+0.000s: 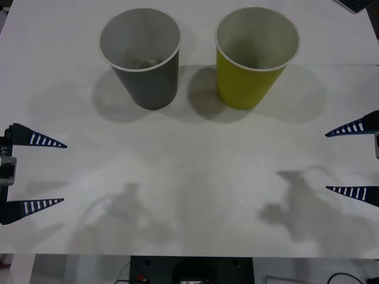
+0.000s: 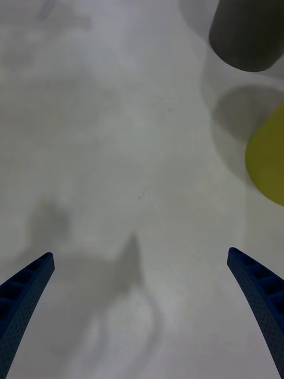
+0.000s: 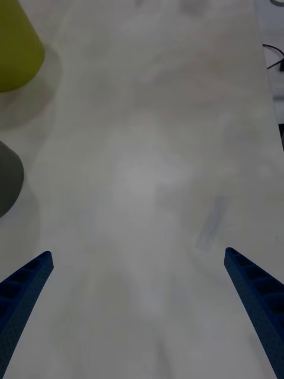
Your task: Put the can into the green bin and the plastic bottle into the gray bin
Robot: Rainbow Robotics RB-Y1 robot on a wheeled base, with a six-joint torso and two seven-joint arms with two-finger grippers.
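— Grippers first, since they sit nearest: where are they?

— Left gripper is at the left edge of the front view, well above the white tabletop, its two blue ribbed fingers pointing toward the middle of the frame. Right gripper mirrors it at the right edge.

— And the jaws?

— Spread wide on both, with bare tabletop between the fingers and nothing held. In the left wrist view the left gripper has its blue fingers out at the two lower corners; the right gripper looks the same in the right wrist view.

— Anything in the middle ground?

— Shadows of the arms on the tabletop, lower left and lower right of the front view.

— Farther back?

— Two tall cups stand upright side by side in the upper part of the frame, close but apart. Upper left of centre is the gray bin; something pale lies at its bottom, too dim to name. Upper right of centre is the green bin. I cannot tell whether anything lies inside it.

— Do the wrist views catch them?

— Partly. The right wrist view has the gray bin at upper right and the green bin at the right edge. The left wrist view has the green bin at upper left and the gray bin at the left edge.
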